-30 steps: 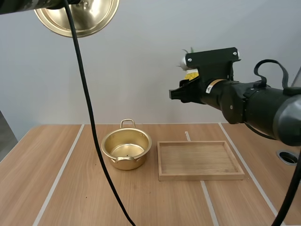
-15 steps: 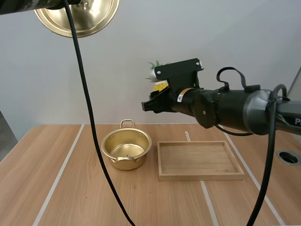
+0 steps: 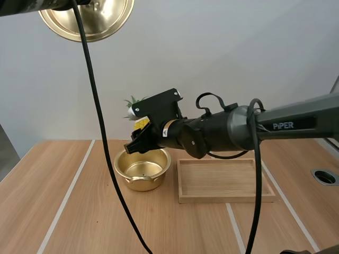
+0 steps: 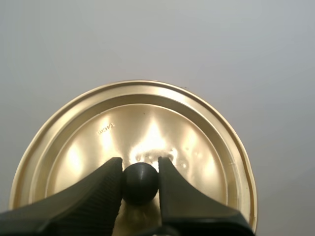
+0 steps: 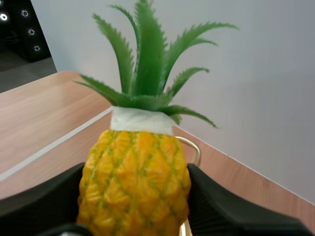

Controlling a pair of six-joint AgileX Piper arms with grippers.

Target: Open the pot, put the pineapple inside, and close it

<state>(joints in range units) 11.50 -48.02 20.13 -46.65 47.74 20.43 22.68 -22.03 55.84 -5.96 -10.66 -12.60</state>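
Note:
An open gold pot (image 3: pixel 142 168) stands on the table left of centre. Just above its rim, my right gripper (image 3: pixel 139 138) is shut on a small yellow pineapple (image 3: pixel 140 123) with green leaves. In the right wrist view the pineapple (image 5: pixel 134 183) sits pinched between the black fingers (image 5: pixel 231 209), and a pot handle (image 5: pixel 193 148) peeks out behind it. High at the far left hangs the gold lid (image 3: pixel 87 18). My left gripper (image 4: pixel 140 178) is shut on the lid's black knob (image 4: pixel 140 182), with the lid's shiny disc (image 4: pixel 132 150) behind it.
A shallow wooden tray (image 3: pixel 225 180) lies right of the pot, under my right arm. A round hole (image 3: pixel 324 176) is set into the table's right edge. Bare tabletop lies left of and in front of the pot.
My right arm has swung left and down with the pineapple, from above the tray to just over the pot. The left arm and lid have not moved.

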